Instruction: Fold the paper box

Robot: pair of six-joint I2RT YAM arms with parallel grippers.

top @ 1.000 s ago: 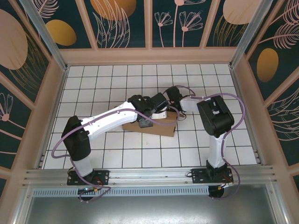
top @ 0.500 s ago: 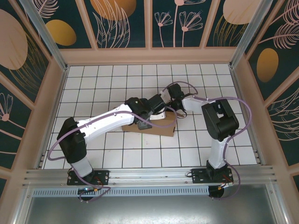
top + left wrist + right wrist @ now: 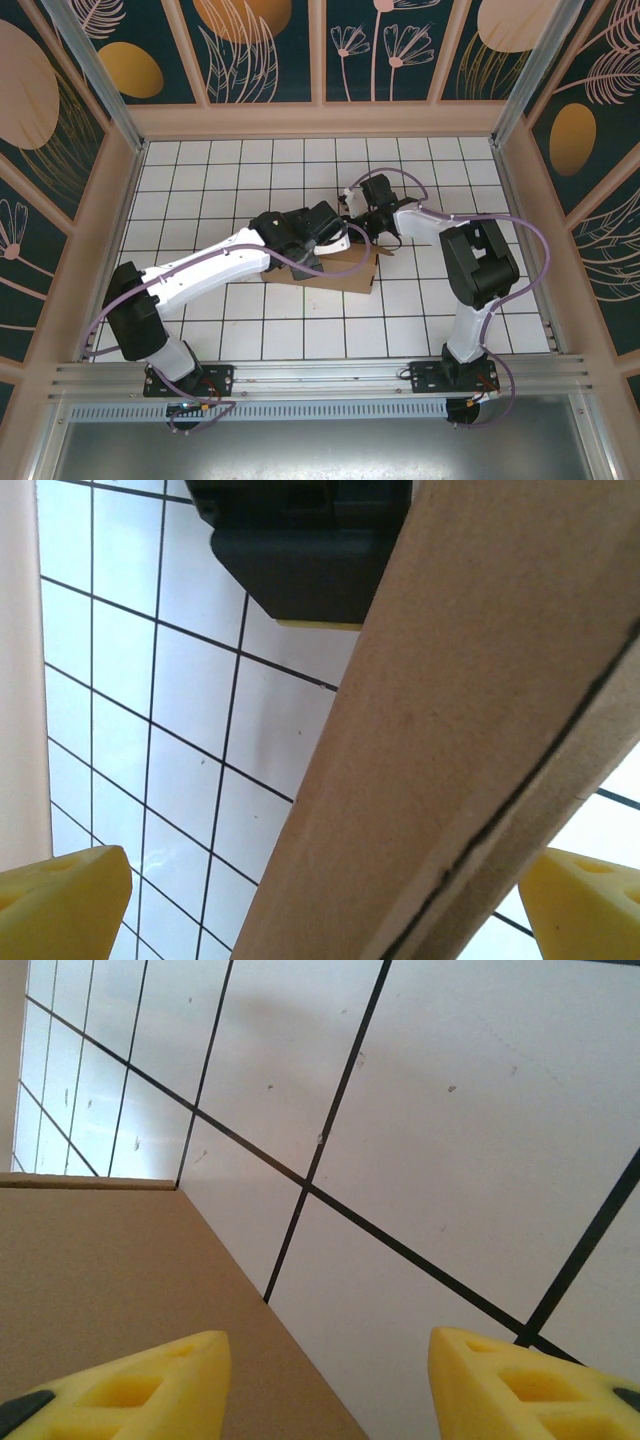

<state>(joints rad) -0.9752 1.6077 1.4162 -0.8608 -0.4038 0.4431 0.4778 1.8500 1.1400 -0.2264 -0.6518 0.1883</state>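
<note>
Left wrist: paper box point(image 3: 480, 730) runs between spread left pincer point(image 3: 325, 905).

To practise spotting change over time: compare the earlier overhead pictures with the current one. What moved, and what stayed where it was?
The left arm's elbow sank outward to the left while the left gripper stayed at the paper box. The right gripper drew slightly toward the far side, the right arm's elbow swinging right. Both grippers now stand open. The box stayed put.

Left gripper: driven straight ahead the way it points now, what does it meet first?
Likely the paper box: its cardboard wall runs between the open fingers of the left gripper, nearer than the tiled table. Depth is unclear.
</note>
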